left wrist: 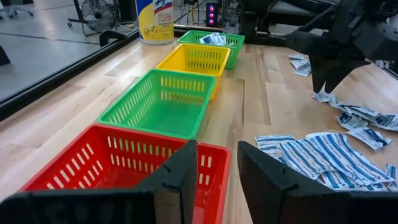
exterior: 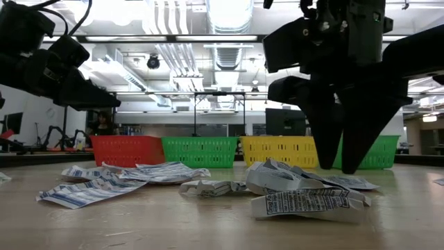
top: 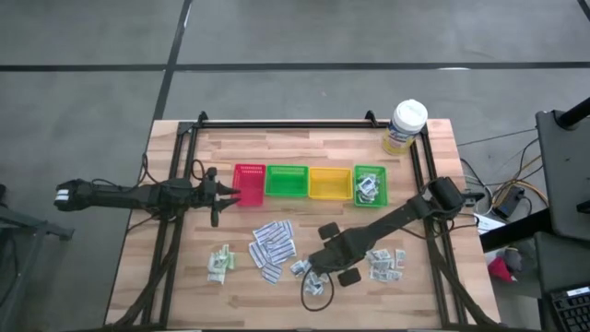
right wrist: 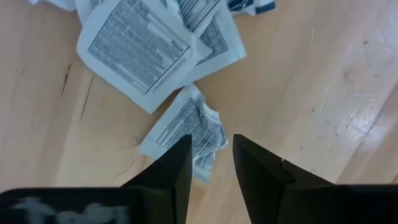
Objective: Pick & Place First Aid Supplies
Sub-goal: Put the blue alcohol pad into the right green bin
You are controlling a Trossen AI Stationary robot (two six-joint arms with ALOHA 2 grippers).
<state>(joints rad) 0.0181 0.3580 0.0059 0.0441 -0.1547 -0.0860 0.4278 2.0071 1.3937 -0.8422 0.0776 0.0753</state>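
The first aid supplies lie loose on the wooden table: long white printed strips (top: 272,244), pale green sachets (top: 219,263) and small grey-white packets (top: 385,263). A few more sit in the far-right green tray (top: 369,184). My right gripper (top: 316,267) points straight down, open, over a small crumpled printed packet (right wrist: 186,127). Its fingertips (right wrist: 177,155) stand either side of that packet's end. In the low view the right gripper (exterior: 340,167) hangs just above the packets. My left gripper (left wrist: 217,162) waits open by the red tray (left wrist: 112,162), with nothing between its fingers.
Red, green (top: 286,181), yellow (top: 329,183) and green trays stand in a row across the table's middle. A white-lidded, yellow-labelled tub (top: 406,126) stands at the far right corner. A larger flat printed packet (right wrist: 140,46) lies just beyond the crumpled one.
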